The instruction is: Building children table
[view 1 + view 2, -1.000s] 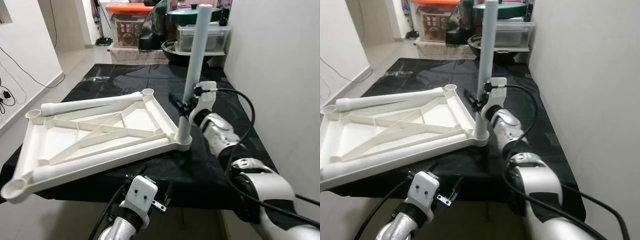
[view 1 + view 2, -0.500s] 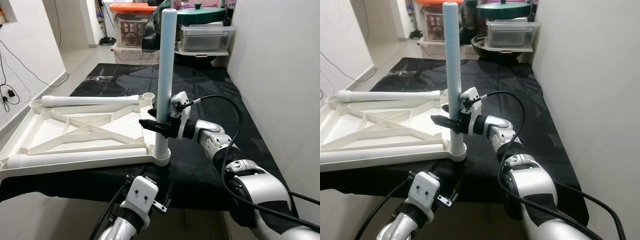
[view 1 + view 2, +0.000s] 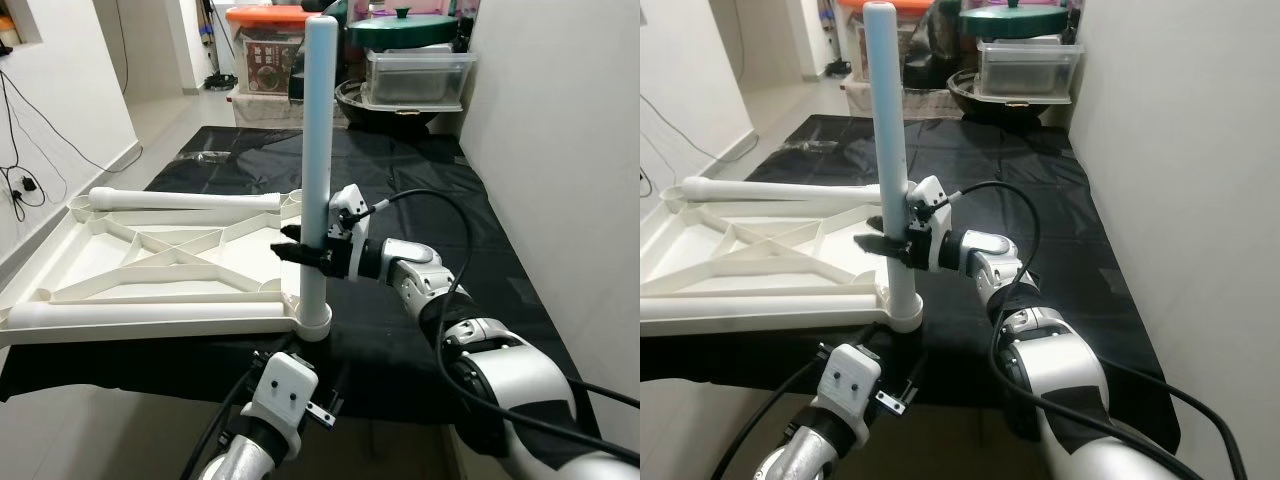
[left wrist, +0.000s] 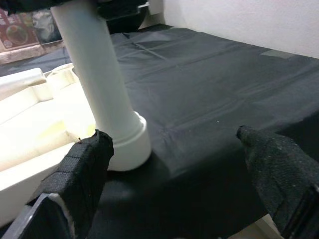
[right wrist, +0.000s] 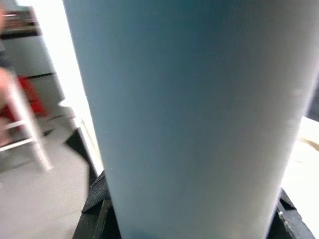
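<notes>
At 6 o'clock the left gripper (image 4: 169, 179) is held spread apart above table height, at the near edge (image 3: 400, 385). Just beyond, the table top (image 3: 150, 270) has swung since a second ago, so its corner socket (image 3: 313, 322) faces the robot. The right gripper (image 3: 300, 253) stays clamped on the upright leg (image 3: 318, 150), now plumb in the socket and probably seated; two loose legs (image 3: 180, 200) lie toward 10 o'clock.

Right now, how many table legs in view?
3: an upright leg in the tabletop's near corner socket, held by the right gripper; far leg and near leg lying along its edges. A fourth may be hidden.
</notes>
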{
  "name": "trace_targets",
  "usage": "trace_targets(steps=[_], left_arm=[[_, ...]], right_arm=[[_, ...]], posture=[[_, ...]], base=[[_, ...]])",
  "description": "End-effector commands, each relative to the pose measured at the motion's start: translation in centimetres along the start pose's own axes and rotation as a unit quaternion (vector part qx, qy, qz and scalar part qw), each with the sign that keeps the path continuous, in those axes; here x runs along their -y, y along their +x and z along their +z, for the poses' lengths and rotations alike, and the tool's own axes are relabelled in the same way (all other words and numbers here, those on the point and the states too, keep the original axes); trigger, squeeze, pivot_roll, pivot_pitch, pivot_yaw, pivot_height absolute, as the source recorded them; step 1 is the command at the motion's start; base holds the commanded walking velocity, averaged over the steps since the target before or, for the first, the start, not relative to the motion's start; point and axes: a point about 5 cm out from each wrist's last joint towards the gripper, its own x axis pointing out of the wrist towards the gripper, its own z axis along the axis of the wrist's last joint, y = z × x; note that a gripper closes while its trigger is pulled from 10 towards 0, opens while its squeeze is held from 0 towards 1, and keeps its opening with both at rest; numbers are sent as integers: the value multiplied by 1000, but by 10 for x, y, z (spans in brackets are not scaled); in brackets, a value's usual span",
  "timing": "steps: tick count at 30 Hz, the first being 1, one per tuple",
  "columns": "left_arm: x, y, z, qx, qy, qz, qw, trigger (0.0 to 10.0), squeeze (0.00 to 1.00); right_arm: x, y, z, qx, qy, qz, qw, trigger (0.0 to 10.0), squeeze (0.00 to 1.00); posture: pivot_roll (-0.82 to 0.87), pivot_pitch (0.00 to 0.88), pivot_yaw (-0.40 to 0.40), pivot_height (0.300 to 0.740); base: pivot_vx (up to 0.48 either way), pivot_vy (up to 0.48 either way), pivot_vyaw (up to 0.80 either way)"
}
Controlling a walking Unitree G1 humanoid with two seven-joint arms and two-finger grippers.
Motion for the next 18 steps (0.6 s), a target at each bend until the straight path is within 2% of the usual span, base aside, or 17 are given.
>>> trace_targets(steps=[1, 2, 3, 4, 5, 6, 7, 9, 10, 11, 12, 13, 14, 15, 16, 17, 18], left_arm=[[-1, -1, -4, -10, 2, 1, 1000, 10000, 0], [-1, -1, -4, -10, 2, 1, 1000, 10000, 0], [-1, -1, -3, -10, 1, 1, 1000, 10000, 0], [-1, -1, -3, -10, 2, 1, 1000, 10000, 0], [-1, -1, -3, -10, 2, 1, 1000, 10000, 0], [-1, -1, -3, -10, 2, 1, 1000, 10000, 0], [-2, -1, -3, -10, 2, 2, 1000, 10000, 0], [-2, -1, -3, -10, 2, 1, 1000, 10000, 0], [-2, -1, -3, -10, 2, 1, 1000, 10000, 0], [-2, -1, -3, -10, 2, 1, 1000, 10000, 0], [-2, -1, -3, -10, 2, 1, 1000, 10000, 0], [-2, -1, -3, -10, 3, 1, 1000, 10000, 0], [-2, -1, -3, -10, 3, 1, 1000, 10000, 0], [-2, -1, -3, -10, 3, 0, 1000, 10000, 0], [-2, -1, -3, -10, 3, 0, 1000, 10000, 0], [-2, -1, -3, -10, 3, 0, 1000, 10000, 0], [-2, -1, -3, -10, 3, 0, 1000, 10000, 0]], right_arm=[[12, -3, -6, -4, 34, -111, 993, 0, 0], [12, -3, -6, -4, 34, -111, 993, 0, 0], [18, -5, -7, -2, 42, -171, 984, 0, 0], [26, -11, -8, -6, 46, -241, 970, 0, 0], [31, -14, -9, -10, 46, -280, 959, 0, 0], [31, -14, -9, -10, 46, -280, 959, 0, 0], [38, -21, -12, -19, 49, -335, 941, 0, 0], [51, -38, -16, -29, 56, -440, 896, 0, 0], [55, -44, -17, -31, 55, -473, 879, 0, 0], [59, -52, -19, -30, 70, -517, 853, 0, 0], [59, -52, -19, -30, 70, -517, 853, 0, 0], [63, -60, -21, -25, 82, -562, 823, 0, 0], [63, -60, -21, -25, 82, -562, 823, 0, 0], [65, -66, -24, -16, 106, -600, 793, 0, 0], [65, -66, -24, -16, 106, -600, 793, 0, 0], [65, -70, -26, -10, 122, -623, 772, 0, 0], [65, -70, -26, -10, 122, -623, 772, 0, 0]], posture=[[76, 0, -23, 740], [76, 0, -23, 740], [76, 0, -23, 740], [76, 0, -23, 740], [76, 0, -23, 740], [76, 0, -23, 740], [76, 0, -21, 740], [76, 0, -21, 740], [76, 0, -21, 740], [76, 0, -22, 740], [76, 0, -22, 740], [76, 0, -22, 740], [76, 0, -22, 740], [76, 0, -22, 740], [76, 0, -22, 740], [76, 0, -22, 740], [76, 0, -22, 740]], base=[[0, 0, 0], [0, 0, 0], [0, 0, 0], [0, 0, 0], [0, 0, 0], [0, 0, 0], [0, 0, 0], [0, 0, 0], [0, 0, 0], [0, 0, 0], [0, 0, 0], [0, 0, 0], [0, 0, 0], [0, 0, 0], [0, 0, 0], [0, 0, 0], [0, 0, 0]])
